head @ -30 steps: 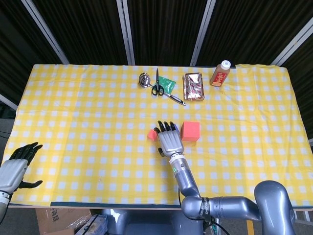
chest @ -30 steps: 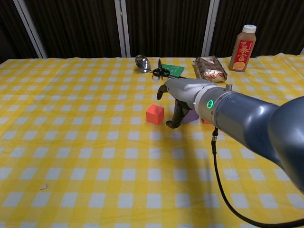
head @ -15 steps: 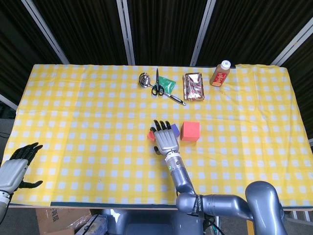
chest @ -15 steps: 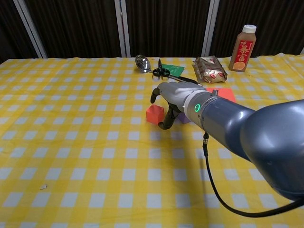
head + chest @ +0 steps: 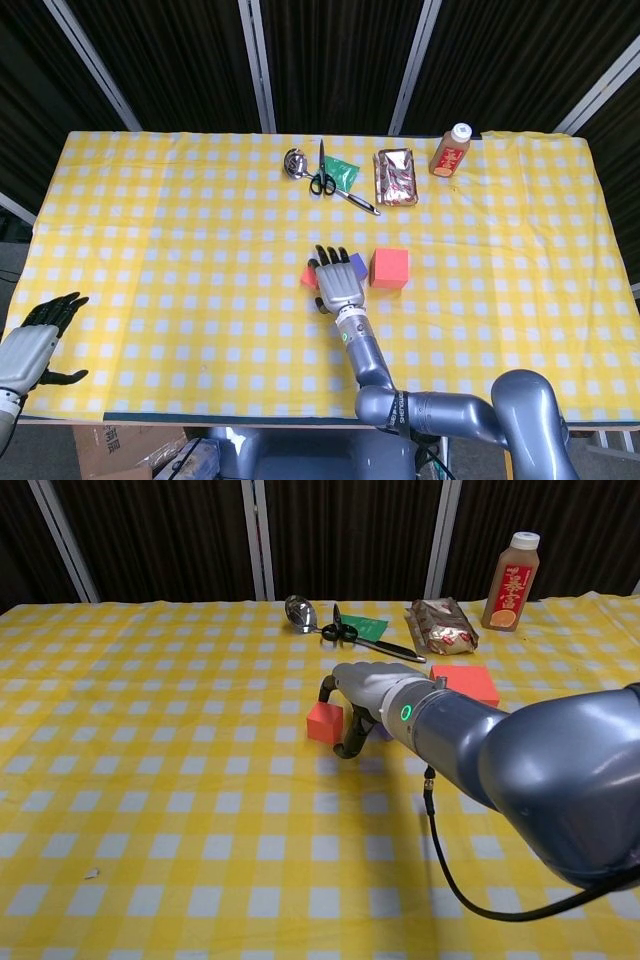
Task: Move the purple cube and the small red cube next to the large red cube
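The large red cube (image 5: 389, 268) (image 5: 465, 683) sits right of the table's middle. The purple cube (image 5: 357, 264) lies just left of it, a small gap apart. The small red cube (image 5: 310, 275) (image 5: 324, 722) is further left. My right hand (image 5: 337, 280) (image 5: 365, 695) hovers between the two small cubes with its fingers spread and curved downward, holding nothing. Its thumb hangs right beside the small red cube. In the chest view the hand hides most of the purple cube. My left hand (image 5: 35, 345) rests open at the table's near left corner.
The yellow checked cloth (image 5: 180, 250) covers the table. At the back lie a metal spoon (image 5: 296, 162), scissors (image 5: 322, 180) on a green packet (image 5: 343, 172), a snack packet (image 5: 397, 176) and a brown bottle (image 5: 451, 150) (image 5: 511, 582).
My right hand has shifted left, off the purple cube and toward the small red cube, uncovering the purple cube beside the large red one. The left hand has not moved.
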Controlling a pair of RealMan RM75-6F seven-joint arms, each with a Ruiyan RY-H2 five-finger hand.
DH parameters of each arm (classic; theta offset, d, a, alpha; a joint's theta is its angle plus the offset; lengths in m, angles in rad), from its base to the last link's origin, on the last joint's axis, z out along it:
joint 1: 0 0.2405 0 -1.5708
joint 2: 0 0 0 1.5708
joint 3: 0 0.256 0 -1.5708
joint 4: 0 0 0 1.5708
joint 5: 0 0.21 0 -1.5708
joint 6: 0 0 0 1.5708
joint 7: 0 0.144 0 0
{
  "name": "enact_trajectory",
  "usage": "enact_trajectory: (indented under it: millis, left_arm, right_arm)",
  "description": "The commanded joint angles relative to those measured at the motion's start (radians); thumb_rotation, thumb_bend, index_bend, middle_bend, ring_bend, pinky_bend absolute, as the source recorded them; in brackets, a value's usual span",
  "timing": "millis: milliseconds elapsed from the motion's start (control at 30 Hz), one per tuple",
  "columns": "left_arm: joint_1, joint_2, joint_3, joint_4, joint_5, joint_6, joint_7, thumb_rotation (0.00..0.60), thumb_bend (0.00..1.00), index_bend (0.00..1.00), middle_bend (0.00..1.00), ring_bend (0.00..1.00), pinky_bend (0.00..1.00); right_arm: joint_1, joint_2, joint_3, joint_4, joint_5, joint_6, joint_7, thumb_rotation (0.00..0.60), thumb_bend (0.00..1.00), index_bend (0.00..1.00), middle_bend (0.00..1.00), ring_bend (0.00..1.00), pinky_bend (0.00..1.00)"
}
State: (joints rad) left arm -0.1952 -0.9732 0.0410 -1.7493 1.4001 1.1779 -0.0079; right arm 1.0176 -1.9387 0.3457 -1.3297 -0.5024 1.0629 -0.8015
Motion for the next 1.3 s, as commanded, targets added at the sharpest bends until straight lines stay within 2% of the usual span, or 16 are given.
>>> enact_trajectory:
  millis: [33,233,400,633,867,1100,1300]
  left_arm:
    - [0.0,0.0,0.0,0.0,0.001,0.0,0.001,0.6,0.04,0.0,0.0,0.0,0.06]
    - [0.0,0.0,0.001,-0.002,0.002,0.002,0.003,0.6,0.04,0.0,0.0,0.0,0.06]
    - [0.0,-0.001,0.001,-0.002,0.002,0.003,0.002,0.6,0.04,0.0,0.0,0.0,0.06]
    - [-0.001,-0.001,0.001,-0.002,0.0,0.0,0.006,0.6,0.04,0.0,0.0,0.0,0.06]
    - [-0.003,0.0,0.001,-0.005,-0.006,-0.005,0.007,0.6,0.04,0.0,0.0,0.0,0.06]
    - [-0.004,0.001,0.0,-0.006,-0.009,-0.007,0.006,0.6,0.04,0.0,0.0,0.0,0.06]
    - [-0.006,0.002,0.001,-0.008,-0.012,-0.012,0.005,0.6,0.04,0.0,0.0,0.0,0.06]
  right_arm:
    - [-0.001,-0.002,-0.002,-0.004,0.001,-0.001,0.002,0.6,0.42,0.25,0.03,0.0,0.0]
    - [-0.004,0.0,-0.006,-0.026,-0.012,0.01,0.005,0.6,0.42,0.25,0.03,0.0,0.0]
    - [-0.008,0.003,-0.004,-0.035,-0.026,0.022,0.015,0.6,0.42,0.35,0.03,0.0,0.0]
    - [-0.014,0.001,-0.006,-0.034,-0.027,0.021,0.025,0.6,0.42,0.38,0.03,0.0,0.0]
    - [-0.017,-0.005,-0.007,-0.02,-0.029,0.014,0.035,0.6,0.44,0.47,0.03,0.0,0.0]
    - [-0.014,-0.001,-0.005,-0.011,-0.051,-0.003,0.048,0.6,0.47,0.48,0.03,0.0,0.0]
    - [-0.011,0.014,-0.027,0.019,-0.127,-0.042,0.082,0.6,0.47,0.49,0.03,0.0,0.0]
